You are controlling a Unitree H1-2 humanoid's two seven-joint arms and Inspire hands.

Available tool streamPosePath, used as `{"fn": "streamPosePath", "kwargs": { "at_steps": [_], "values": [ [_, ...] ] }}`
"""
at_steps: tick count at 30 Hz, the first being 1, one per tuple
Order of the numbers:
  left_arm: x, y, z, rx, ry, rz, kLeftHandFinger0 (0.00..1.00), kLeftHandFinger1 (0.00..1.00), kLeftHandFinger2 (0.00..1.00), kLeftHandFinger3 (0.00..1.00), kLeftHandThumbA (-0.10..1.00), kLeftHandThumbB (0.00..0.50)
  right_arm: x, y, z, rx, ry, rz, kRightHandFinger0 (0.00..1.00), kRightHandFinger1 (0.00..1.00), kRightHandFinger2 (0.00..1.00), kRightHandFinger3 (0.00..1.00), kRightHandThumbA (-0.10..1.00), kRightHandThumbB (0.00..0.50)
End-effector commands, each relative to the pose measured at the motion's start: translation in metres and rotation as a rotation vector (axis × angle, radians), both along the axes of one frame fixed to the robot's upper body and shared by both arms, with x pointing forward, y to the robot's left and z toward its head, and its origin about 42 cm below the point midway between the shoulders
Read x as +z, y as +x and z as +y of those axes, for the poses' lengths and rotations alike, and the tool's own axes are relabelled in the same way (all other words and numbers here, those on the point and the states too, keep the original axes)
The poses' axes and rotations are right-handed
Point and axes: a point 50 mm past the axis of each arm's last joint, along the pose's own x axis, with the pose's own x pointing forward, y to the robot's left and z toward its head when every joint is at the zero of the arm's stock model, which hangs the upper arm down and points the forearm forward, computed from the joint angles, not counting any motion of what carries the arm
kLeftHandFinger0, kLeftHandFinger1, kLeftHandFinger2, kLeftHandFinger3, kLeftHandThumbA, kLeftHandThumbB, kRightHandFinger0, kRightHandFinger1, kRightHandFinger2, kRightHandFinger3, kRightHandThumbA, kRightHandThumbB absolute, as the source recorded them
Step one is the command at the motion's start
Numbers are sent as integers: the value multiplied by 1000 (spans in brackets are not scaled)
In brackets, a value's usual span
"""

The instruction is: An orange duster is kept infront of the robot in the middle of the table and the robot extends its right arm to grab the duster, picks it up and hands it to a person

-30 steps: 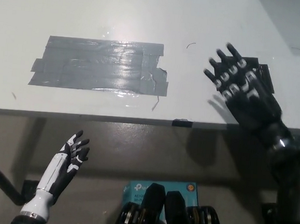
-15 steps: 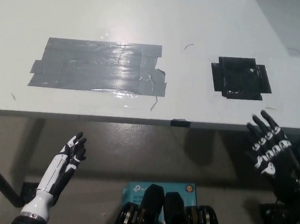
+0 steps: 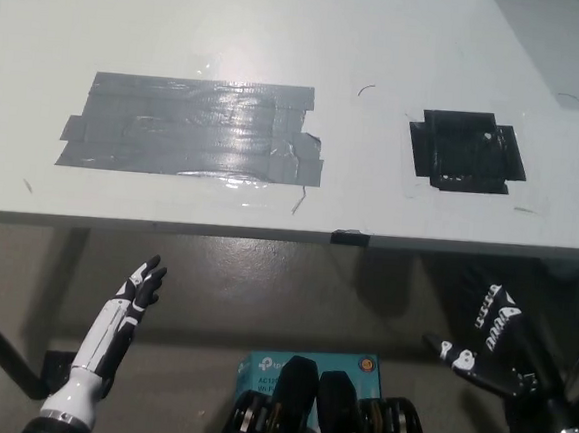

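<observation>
Head view. Right hand (image 3: pixel 495 343), at five o'clock, has dropped from over the table (image 3: pixel 284 36) to below its edge, apparently empty with fingers loosely apart. Left hand (image 3: pixel 132 299) rests open at seven o'clock. No orange duster visible; handover presumably finished.

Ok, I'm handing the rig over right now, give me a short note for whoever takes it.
Left hand: open, resting below the table edge at lower left, holding nothing.
Right hand: below the table edge at lower right, no duster in it; finger state unclear.
Table: only a grey tape patch and a black tape patch show; no orange duster or person in view.
Done or left: can't tell from this view; locate the duster first.
</observation>
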Motion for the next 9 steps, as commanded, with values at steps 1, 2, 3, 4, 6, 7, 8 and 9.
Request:
{"fn": "streamPosePath", "kwargs": {
  "at_steps": [1,2,3,4,6,7,8,9],
  "values": [
    [15,6,2,-31,-9,-89,1000,1000,1000,1000,1000,206,14,4,-3,-46,-287,-259,1000,1000,1000,1000,870,286],
    [15,6,2,-31,-11,-88,1000,1000,1000,1000,1000,204,15,5,-3,-43,-295,-258,1000,1000,1000,1000,871,287],
    [15,6,2,-32,-11,-88,1000,1000,1000,1000,1000,204,15,5,-3,-43,-299,-258,1000,1000,1000,1000,871,288],
    [15,6,2,-32,-11,-89,1000,1000,1000,1000,1000,204,14,5,-3,-43,-302,-259,1000,1000,1000,1000,872,289],
    [15,6,2,-32,-13,-91,1000,1000,1000,1000,1000,198,15,6,-3,-38,-303,-263,1000,1000,1000,1000,875,292],
    [15,6,2,-31,-14,-92,1000,1000,1000,1000,1000,198,15,6,-3,-38,-304,-264,1000,1000,1000,1000,875,292],
    [15,6,1,-31,-19,-88,1000,1000,1000,1000,1000,199,16,7,-3,-36,-309,-267,1000,1000,1000,1000,875,289],
    [15,6,1,-31,-19,-88,1000,1000,1000,1000,1000,199,16,7,-3,-36,-309,-267,1000,1000,1000,1000,875,289]
  ]
}}
